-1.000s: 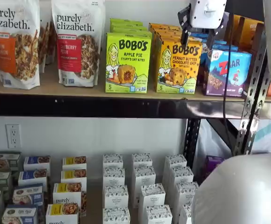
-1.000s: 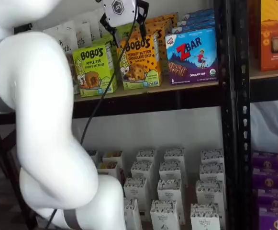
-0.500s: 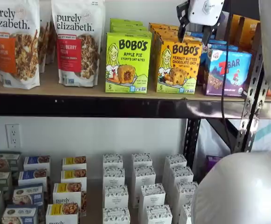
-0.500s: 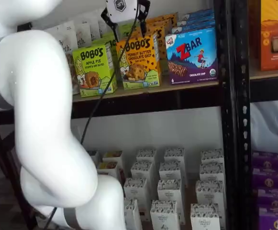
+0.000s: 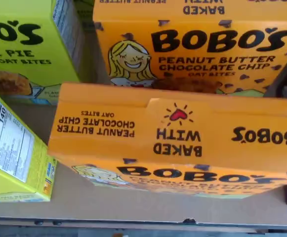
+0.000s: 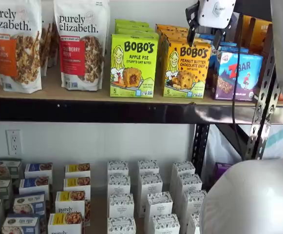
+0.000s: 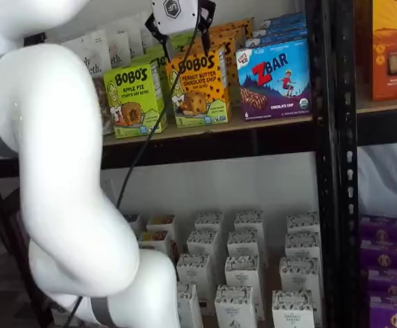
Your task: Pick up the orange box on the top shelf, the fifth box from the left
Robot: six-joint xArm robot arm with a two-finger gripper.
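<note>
Tan-board top shelf (image 6: pixel 83 92) on black uprights, white wall behind; tool (image 6: pixel 205 36) spread wide above the orange box (image 6: pixel 186 68).

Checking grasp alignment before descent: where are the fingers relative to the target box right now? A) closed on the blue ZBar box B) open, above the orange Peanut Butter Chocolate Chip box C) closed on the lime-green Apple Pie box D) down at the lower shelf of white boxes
B: in both shelf views the gripper hangs with its black fingers spread apart just over the orange box, holding nothing.
</note>
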